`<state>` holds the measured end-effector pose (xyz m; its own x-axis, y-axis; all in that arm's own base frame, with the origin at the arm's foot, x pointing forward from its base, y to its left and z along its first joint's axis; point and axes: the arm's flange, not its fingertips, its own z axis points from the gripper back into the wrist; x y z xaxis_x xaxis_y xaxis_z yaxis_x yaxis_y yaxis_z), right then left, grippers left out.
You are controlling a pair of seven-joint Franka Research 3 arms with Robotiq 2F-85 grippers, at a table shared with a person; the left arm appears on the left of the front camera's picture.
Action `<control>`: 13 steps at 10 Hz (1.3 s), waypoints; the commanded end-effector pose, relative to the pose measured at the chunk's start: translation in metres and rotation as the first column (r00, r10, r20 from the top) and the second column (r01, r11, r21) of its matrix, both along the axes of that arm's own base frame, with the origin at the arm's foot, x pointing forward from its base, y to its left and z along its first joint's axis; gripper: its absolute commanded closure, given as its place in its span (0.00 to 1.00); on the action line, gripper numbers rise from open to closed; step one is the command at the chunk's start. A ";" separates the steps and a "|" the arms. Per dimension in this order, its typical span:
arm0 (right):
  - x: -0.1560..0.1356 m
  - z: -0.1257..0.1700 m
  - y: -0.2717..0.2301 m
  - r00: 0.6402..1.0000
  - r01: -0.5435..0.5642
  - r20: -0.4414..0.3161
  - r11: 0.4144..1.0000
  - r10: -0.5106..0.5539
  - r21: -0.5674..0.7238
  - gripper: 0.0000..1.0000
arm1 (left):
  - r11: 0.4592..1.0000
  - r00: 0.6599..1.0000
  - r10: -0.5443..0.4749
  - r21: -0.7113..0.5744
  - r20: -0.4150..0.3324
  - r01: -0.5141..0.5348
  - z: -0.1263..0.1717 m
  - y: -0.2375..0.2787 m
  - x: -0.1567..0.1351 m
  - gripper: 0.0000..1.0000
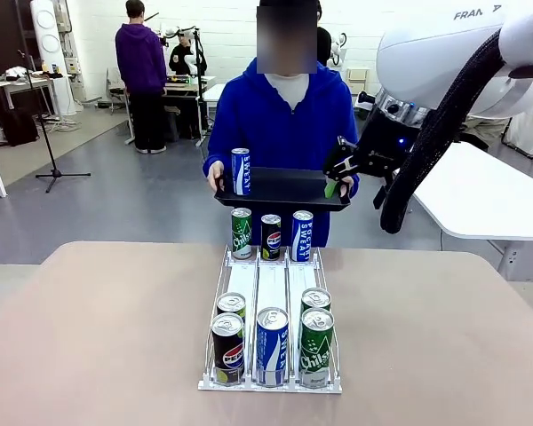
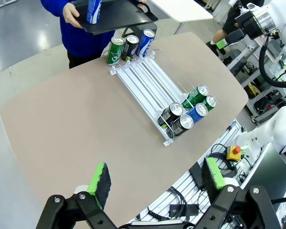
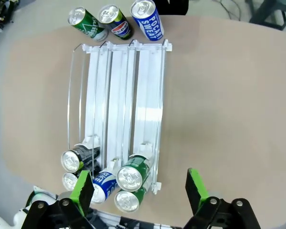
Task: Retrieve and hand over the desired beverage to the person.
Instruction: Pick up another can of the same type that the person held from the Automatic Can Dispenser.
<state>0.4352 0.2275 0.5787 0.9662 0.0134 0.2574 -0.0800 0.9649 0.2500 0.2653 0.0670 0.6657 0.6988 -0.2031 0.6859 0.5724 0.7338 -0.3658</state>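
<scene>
The blue can [image 1: 241,171] stands upright on a black tray [image 1: 284,188] that the person [image 1: 289,115] in the blue hoodie holds with both hands beyond the table's far edge. It is well apart from both pincers. The right pincer [image 3: 139,187] hangs high over the near end of the white rack [image 3: 124,95], fingers spread wide with nothing between them. From the front it merely seems to overlap the tray's right end. The left pincer [image 2: 155,183] is spread and empty too, over the robot-side edge of the tan table [image 2: 62,119], off to the side of the rack.

The tray's can reads "SWEAT" down its side. Just past the rack's far end stand three cans in a row: a green can [image 1: 242,232], a Pepsi can [image 1: 271,236] and a blue-and-white one [image 3: 148,19] lettered "POCARI SWEAT". The right arm's casing shows "FRAN".

The rack has three lanes. At its near end, the left lane holds two cans, the front black one [image 1: 227,348] with the Pepsi roundel. The middle lane holds a single blue can, and the right lane two green ones, the front [image 1: 316,348] reading "Chils".
</scene>
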 end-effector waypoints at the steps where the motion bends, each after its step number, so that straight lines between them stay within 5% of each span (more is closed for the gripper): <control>1: -0.013 -0.020 0.018 0.998 0.031 -0.045 0.999 -0.032 -0.039 0.00 | 1.000 1.000 0.000 -0.003 0.010 0.000 -0.001 0.000 0.000 0.00; 5: -0.069 -0.069 0.070 0.980 0.134 -0.127 0.978 -0.156 -0.160 0.00 | 1.000 1.000 0.000 -0.003 0.010 0.000 -0.001 0.000 0.000 0.00; 8: -0.094 -0.096 0.075 0.989 0.064 -0.120 0.975 -0.091 -0.215 0.00 | 1.000 1.000 0.000 -0.003 0.010 0.000 -0.001 0.000 0.000 0.00; 13: -0.094 -0.135 0.083 0.984 -0.051 -0.178 0.966 0.006 -0.253 0.00 | 1.000 1.000 0.000 -0.003 0.010 0.000 -0.001 0.000 0.000 0.00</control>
<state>0.3409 0.3086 0.4491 0.9975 0.0490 0.0516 -0.0501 0.9985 0.0197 0.2656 0.0670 0.6657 0.6993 -0.2031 0.6854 0.5719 0.7343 -0.3658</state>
